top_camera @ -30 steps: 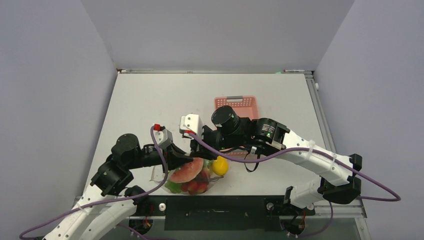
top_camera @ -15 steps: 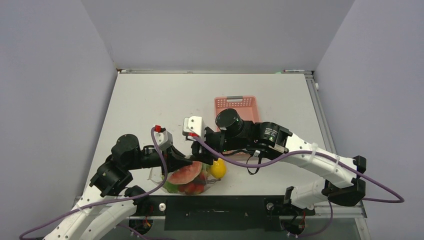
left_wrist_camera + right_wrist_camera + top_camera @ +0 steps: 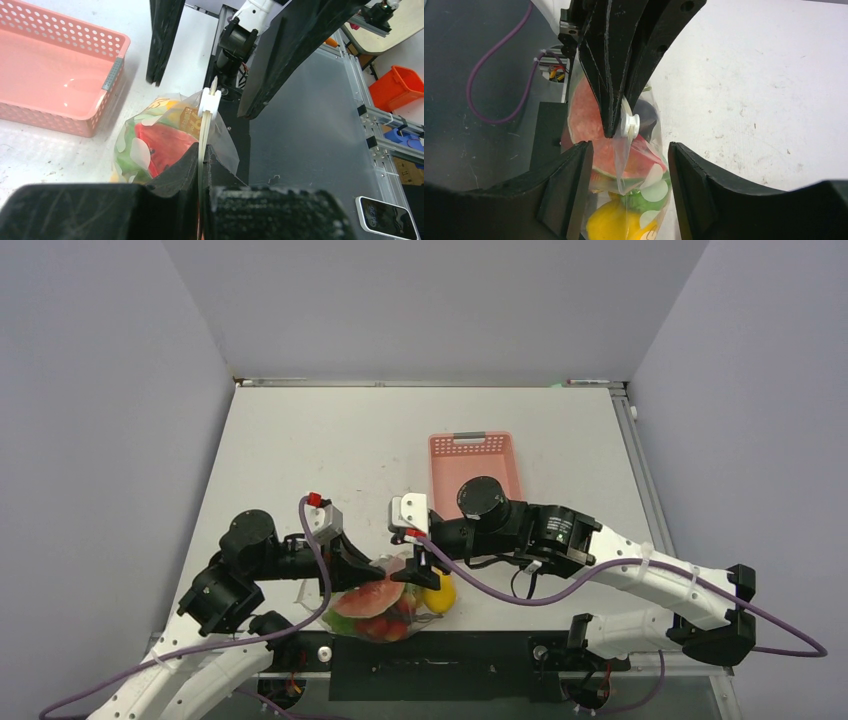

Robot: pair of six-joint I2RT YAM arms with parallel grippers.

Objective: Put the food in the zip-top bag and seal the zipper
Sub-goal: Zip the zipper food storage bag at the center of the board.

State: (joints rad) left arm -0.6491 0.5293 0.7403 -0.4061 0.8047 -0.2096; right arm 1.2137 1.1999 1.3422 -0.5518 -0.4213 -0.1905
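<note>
The clear zip-top bag (image 3: 385,602) hangs at the table's near edge with the food inside: a red melon-like slice (image 3: 584,115), a yellow fruit (image 3: 611,222), green pieces (image 3: 649,200) and a dark eggplant (image 3: 646,112). My left gripper (image 3: 385,566) is shut on the whitish zipper (image 3: 204,127) and holds the bag up by it. A white slider (image 3: 630,125) sits on the strip just beyond the left fingertips. My right gripper (image 3: 421,575) is open, its fingers (image 3: 569,190) either side of the bag's corner below the slider, not touching it.
The pink basket (image 3: 470,436) stands behind the right arm and looks empty; it also shows in the left wrist view (image 3: 60,35). The bag hangs over the black frame plate (image 3: 440,652) at the table's near edge. Both arms crowd the front centre.
My right arm has moved slightly toward the near edge, uncovering more of the basket, and its open fingers now straddle the bag by the slider. The bag has shifted slightly nearer. The left gripper keeps its hold.
</note>
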